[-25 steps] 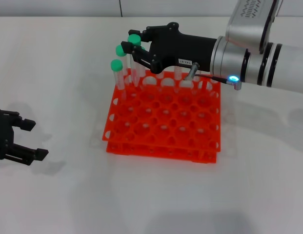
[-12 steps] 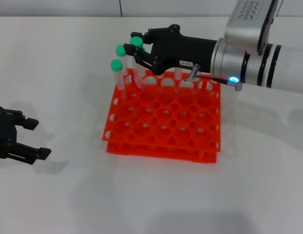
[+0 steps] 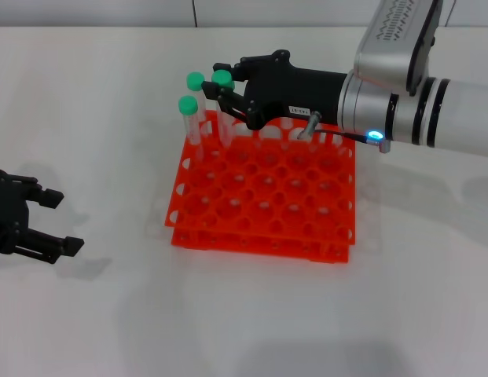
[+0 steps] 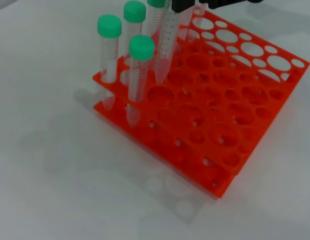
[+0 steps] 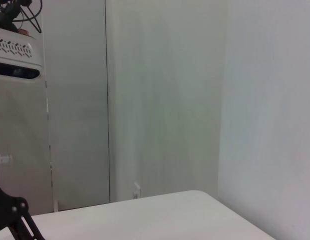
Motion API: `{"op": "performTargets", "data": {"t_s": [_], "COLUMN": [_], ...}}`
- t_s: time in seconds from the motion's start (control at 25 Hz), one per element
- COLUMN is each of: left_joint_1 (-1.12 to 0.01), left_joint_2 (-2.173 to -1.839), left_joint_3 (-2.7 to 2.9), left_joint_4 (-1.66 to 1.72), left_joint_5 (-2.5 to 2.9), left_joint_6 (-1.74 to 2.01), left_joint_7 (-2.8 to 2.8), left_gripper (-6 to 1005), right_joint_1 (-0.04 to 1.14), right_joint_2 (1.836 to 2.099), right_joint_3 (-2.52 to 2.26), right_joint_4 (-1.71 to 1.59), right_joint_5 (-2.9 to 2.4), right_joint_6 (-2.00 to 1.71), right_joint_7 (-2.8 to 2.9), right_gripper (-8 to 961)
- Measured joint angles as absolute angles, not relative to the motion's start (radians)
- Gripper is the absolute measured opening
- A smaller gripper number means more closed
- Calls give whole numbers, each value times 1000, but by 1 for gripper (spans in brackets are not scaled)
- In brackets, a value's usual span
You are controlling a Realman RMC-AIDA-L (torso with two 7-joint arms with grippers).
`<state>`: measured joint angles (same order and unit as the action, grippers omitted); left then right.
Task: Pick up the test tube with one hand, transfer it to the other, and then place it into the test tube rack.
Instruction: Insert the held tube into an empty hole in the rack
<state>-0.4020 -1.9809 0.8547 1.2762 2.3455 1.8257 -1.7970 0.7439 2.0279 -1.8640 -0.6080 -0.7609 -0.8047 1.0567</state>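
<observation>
**Tube held over the rack's far left corner**

Tube (image 3: 224, 106) hangs upright in the right gripper (image 3: 228, 96), clamped just below its green cap, tip above the orange rack (image 3: 263, 196). Left gripper (image 3: 27, 224) rests apart, fingers spread.

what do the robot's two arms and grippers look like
The right gripper is black with linked two-finger jaws and a small white number label, on a silver-white cylindrical wrist with black bands, a blue light and a thin dark cable. The left gripper is black too, with angular two-finger jaws; its wrist is out of view.
</observation>
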Motion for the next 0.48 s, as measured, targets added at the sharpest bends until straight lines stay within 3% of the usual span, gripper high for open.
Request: {"op": "performTargets", "data": {"t_s": [0.48], "left_joint_1": [-402], "left_joint_2": [-1983], "left_joint_3": [858], "left_joint_4": [1276], "left_joint_5": [2345], "left_joint_6": [1825], "left_joint_7": [-1797], "left_gripper": [883], "right_joint_1": [743], "right_joint_2": [2028], "right_joint_3": [-1865], "right_joint_4": [-606], "right_joint_5": [-764], "right_joint_6": [-790], "right_joint_7": [1088], "right_gripper": [253]}}
